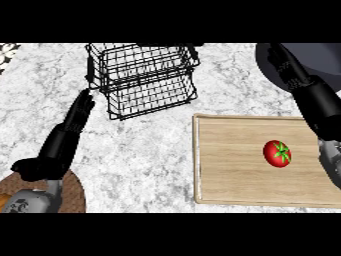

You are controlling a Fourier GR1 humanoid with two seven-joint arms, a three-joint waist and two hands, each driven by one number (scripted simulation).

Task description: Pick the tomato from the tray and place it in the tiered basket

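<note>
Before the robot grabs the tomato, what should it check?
1. Tomato lies uncovered on the wooden tray: ok.
2. Right hand open: ok.
3. Right hand over the tomato: not ok, it points past the tray's far edge.
4. Tiered basket upright, left of the tray: ok.
5. Left hand out of the way: ok, open on the basket's other side.
6. Basket tiers free: ok, both are empty.

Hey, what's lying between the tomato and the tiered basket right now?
In the head view, only bare wood of the tray and then bare marble counter lie between the tomato and the basket; nothing else stands there.
</note>
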